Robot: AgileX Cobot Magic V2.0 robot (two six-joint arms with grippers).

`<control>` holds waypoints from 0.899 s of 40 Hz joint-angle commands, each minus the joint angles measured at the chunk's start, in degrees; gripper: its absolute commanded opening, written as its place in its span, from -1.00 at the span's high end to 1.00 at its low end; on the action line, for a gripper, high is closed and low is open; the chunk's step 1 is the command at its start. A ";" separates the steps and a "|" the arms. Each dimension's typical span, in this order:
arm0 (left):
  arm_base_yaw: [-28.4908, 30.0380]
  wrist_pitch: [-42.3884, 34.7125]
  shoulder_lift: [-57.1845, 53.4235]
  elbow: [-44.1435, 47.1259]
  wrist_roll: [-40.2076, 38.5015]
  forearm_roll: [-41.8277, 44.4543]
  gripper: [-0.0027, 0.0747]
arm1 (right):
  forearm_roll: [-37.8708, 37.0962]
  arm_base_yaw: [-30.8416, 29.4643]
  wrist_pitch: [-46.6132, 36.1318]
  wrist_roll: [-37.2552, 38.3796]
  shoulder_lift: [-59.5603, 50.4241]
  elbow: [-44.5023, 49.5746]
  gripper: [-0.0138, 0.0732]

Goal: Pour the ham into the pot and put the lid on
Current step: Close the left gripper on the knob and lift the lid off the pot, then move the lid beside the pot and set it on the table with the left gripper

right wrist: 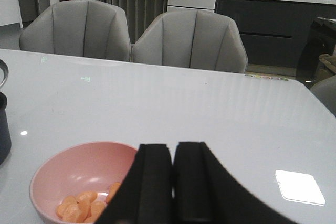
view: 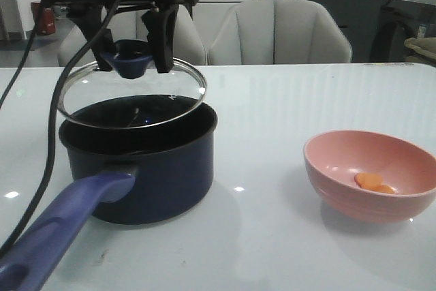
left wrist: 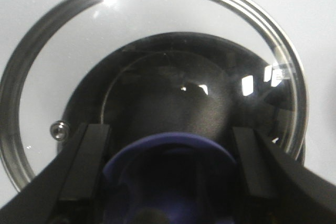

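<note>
My left gripper [view: 134,56] is shut on the blue knob [view: 133,60] of the clear glass lid [view: 129,100]. It holds the lid tilted just above the dark navy pot [view: 157,175]. The pot's purple-blue handle [view: 61,230] points toward the near left. In the left wrist view the lid [left wrist: 157,40] fills the picture, and the pot's black inside [left wrist: 168,93] shows through the glass. The ham [view: 373,182] lies in the pink bowl [view: 340,168] at the right. My right gripper [right wrist: 173,156] is shut and empty beside the bowl [right wrist: 79,161] with its ham [right wrist: 79,208]. It is outside the front view.
A black cable [view: 48,148] hangs down past the pot's left side. Two grey chairs [view: 276,32] stand behind the white table [view: 272,100]. The pot's edge [right wrist: 3,129] shows at the side of the right wrist view.
</note>
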 commanded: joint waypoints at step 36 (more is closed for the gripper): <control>31.48 -10.66 -20.56 30.82 20.72 -10.72 0.63 | -0.80 0.07 -4.71 -0.23 -1.21 0.58 0.34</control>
